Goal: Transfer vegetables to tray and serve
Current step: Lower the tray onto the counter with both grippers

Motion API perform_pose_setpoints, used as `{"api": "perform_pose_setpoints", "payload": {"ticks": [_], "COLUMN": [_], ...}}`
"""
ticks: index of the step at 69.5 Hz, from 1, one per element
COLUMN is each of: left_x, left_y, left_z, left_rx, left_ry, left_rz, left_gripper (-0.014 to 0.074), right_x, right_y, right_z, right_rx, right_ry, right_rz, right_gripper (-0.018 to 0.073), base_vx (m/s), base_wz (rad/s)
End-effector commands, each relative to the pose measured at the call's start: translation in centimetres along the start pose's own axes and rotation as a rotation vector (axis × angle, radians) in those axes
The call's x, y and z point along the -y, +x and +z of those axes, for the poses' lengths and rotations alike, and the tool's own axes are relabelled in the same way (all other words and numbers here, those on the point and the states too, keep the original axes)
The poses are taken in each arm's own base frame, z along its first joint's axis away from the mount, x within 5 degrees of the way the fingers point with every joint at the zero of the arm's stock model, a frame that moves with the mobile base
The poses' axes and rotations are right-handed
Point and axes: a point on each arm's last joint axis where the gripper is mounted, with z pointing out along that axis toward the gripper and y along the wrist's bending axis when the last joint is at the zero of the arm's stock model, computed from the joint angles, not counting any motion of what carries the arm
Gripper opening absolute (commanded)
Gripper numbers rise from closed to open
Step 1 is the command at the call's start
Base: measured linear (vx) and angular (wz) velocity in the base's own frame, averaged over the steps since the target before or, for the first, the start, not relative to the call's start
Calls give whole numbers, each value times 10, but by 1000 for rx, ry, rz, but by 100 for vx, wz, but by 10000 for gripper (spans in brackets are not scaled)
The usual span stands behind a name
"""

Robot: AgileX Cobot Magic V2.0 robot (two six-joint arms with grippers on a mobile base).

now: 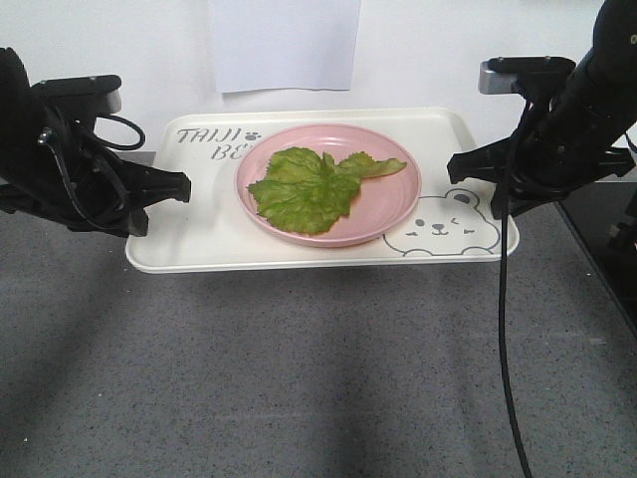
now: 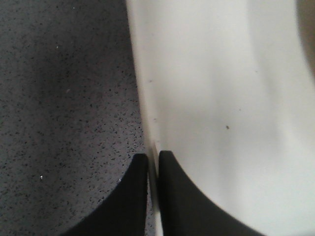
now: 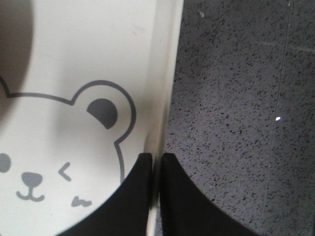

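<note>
A crinkled green lettuce leaf (image 1: 311, 189) lies on a round pink plate (image 1: 398, 204) that rests on the cream-white tray (image 1: 199, 244). The tray carries grey lettering and a bear-face drawing (image 3: 59, 162). My left gripper (image 1: 185, 185) is shut on the tray's left rim (image 2: 147, 128), one finger outside and one inside. At the opposite end my right gripper (image 1: 454, 165) is shut on the right rim (image 3: 162, 118) beside the bear's ear. The tray looks lifted slightly above the grey table, casting a shadow under its front edge.
A grey speckled tabletop (image 1: 318, 378) spreads in front of and beneath the tray. A white sheet of paper (image 1: 287, 45) hangs on the white wall behind. A black cable (image 1: 504, 329) dangles from my right arm down over the table.
</note>
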Motion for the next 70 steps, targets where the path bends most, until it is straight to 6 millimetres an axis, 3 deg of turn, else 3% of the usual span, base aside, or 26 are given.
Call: {"api": "perform_pose_setpoints", "payload": {"ticks": [1,40,70], "left_x": [11,3,-7], "left_y": [-1,29,59], "left_z": [-22,28,61], "left_rx": [104,59,4], "left_ry": [72,50,40], "left_rz": [26,11,-32], "left_gripper": [-7,-7,-7], "right_x": [-11,-2,-2], "right_y": [-1,60,71], "right_z": [-26,39,61], "right_rx": [113,76,88], "right_ry": [-79,-69,-88], "right_rz": [-15,22,10], "right_gripper": [-4,-4,-4], "base_vx": [0,0,0], "base_wz": [0,0,0]}}
